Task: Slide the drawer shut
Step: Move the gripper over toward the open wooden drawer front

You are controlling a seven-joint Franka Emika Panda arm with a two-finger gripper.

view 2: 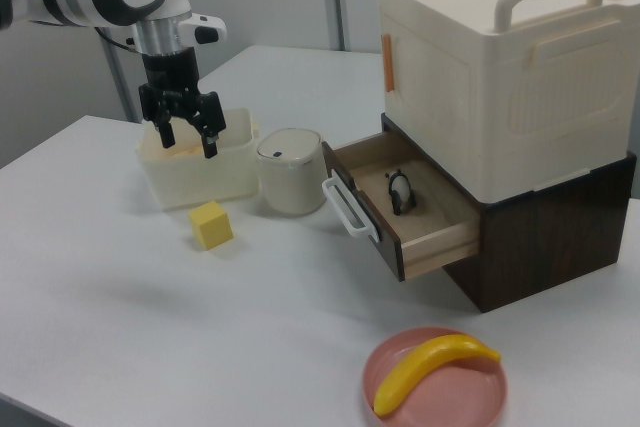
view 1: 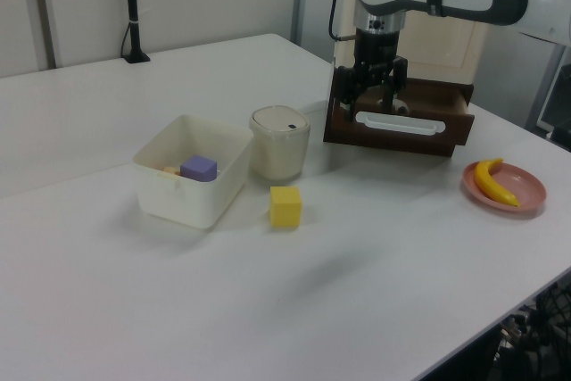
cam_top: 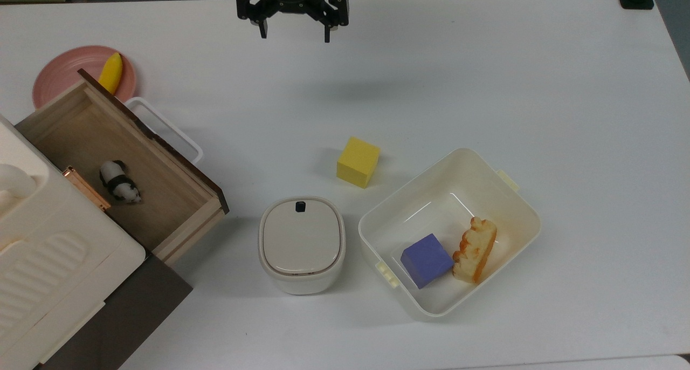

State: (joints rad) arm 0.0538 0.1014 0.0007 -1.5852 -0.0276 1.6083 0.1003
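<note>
The drawer (cam_top: 126,170) stands pulled out. The gripper (cam_top: 294,27) hangs released, well apart from it. I'd push squarely on the white handle (cam_top: 168,128).

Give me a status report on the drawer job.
Gripper open, raised over the table, holding nothing. Drawer pulled out, toy panda inside. Nothing blocking its front panel; pink plate with banana beside it.

surface: white table (cam_top: 485,62) | on it: dark brown cabinet (view 2: 540,237) with the drawer (cam_top: 124,159) pulled open | pink plate (cam_top: 59,79) just beside the drawer front | yellow cube (cam_top: 358,162) | lidded cream canister (cam_top: 301,244) | open white bin (cam_top: 517,197) near the canister
</note>
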